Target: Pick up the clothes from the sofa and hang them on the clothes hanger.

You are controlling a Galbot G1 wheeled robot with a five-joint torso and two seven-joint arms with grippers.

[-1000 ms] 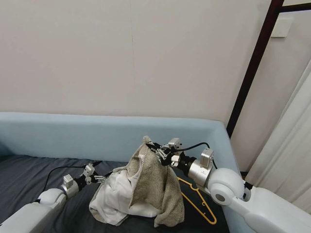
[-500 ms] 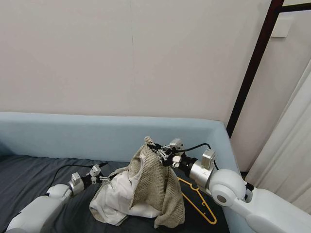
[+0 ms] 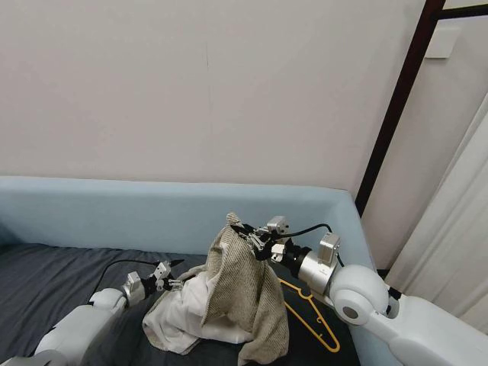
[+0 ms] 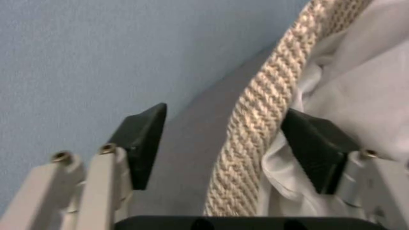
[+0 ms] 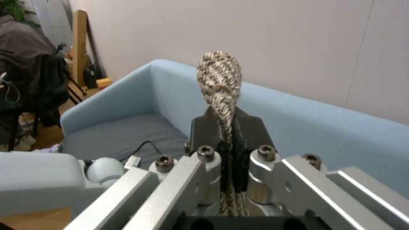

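right gripper (image 3: 248,238) clamped on 1 coarse beige knit garment (image 3: 244,293), peaked above the sofa (image 3: 114,210) | left gripper (image 3: 171,279) spread, 2 black pads (image 4: 143,141) astride its ropy hem | 1 smooth white cloth (image 3: 187,309) bunched beneath | 1 thin orange hanger (image 3: 313,316) beside

The knit sweater (image 3: 248,290) hides part of the yellow hanger (image 3: 326,338) — and much of the white garment (image 3: 179,316).

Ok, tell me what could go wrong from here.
1. The right gripper pinches only a thin fold of the knit sweater; it might slip free when lifted.
2. The open left gripper straddles the knit edge with the white garment against one pad; closing might catch both.
3. The yellow hanger beside the hem could snag.
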